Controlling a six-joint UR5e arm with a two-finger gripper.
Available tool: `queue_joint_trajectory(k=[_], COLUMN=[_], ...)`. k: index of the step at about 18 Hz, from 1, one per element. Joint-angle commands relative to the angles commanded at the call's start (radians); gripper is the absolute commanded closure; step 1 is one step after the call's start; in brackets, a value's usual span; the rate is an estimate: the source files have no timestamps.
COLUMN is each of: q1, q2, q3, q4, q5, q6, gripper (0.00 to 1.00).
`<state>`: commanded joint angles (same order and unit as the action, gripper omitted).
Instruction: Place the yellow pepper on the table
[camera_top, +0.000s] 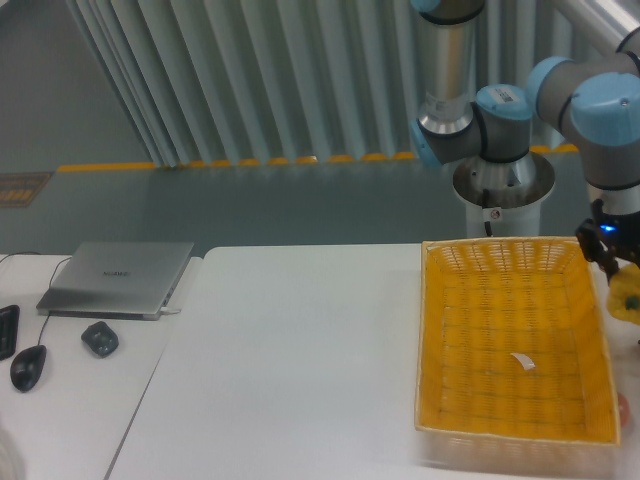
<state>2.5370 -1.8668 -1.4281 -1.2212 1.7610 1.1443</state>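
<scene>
Look to the far right edge of the view and you'll find the gripper (622, 268), cut off partly by the frame, with its dark fingers (604, 262) closed around the pepper (626, 296). The pepper hangs just outside the right wall of the basket (436, 340), above the table (290, 370) rather than resting on it, as far as you can judge from this angle. Only its left part shows, a glossy yellow lump below the fingers. The basket sits on the right part of the table and holds only a small white scrap (523, 361) near its middle. A blue light glows on the wrist just above the fingers. On the neighbouring desk to your left lie a closed laptop (118, 277), a mouse (28, 367) and a small dark object (99, 338).
</scene>
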Motion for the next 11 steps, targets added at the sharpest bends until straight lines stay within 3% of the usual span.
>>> queue_joint_trajectory(k=[3,6,11], q1=[0.031,0.051,0.065], q2=[-0.018,-0.037,-0.078], q3=[0.0,-0.006,-0.025], q4=[0.067,0.091,0.212], q5=[0.0,0.005,0.023], q6=[-0.014,-0.014,-0.119], gripper=[0.55,0.55,0.55])
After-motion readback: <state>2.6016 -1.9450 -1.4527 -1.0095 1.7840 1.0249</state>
